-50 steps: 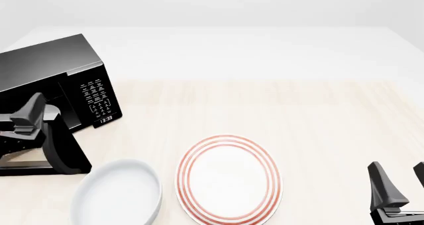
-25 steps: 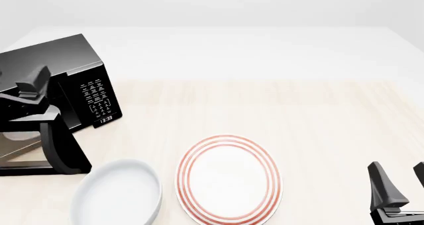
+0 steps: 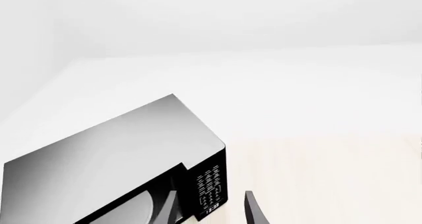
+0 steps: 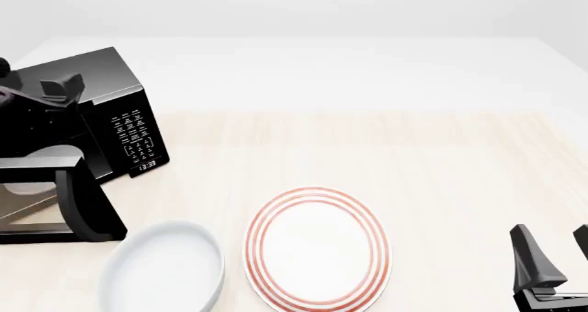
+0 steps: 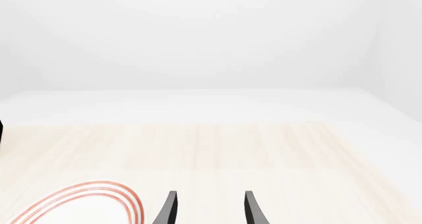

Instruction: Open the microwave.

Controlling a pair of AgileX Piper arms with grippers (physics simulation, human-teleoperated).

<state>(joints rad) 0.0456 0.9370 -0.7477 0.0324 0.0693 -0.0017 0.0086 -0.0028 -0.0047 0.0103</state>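
Your left gripper [image 4: 57, 88] and right gripper [image 4: 554, 251] are matte black, each with slim, tapering, wedge-shaped fingers

Pale wooden table [image 4: 414, 160] bearing microwave [image 4: 101, 98], white bowl [image 4: 165, 267], red-ringed plate [image 4: 317, 250].

The microwave [image 4: 101, 105] looks like glossy black plastic with a smooth, mirror-like top that grades from grey to near white, and white printed keypad marks; the table [image 4: 441, 160] shows pale matt wood grain; the plate [image 4: 317, 248] appears smooth glazed white with red rings; the bowl [image 4: 165, 267] is plain smooth white; the right gripper [image 4: 551, 260] looks matt black.
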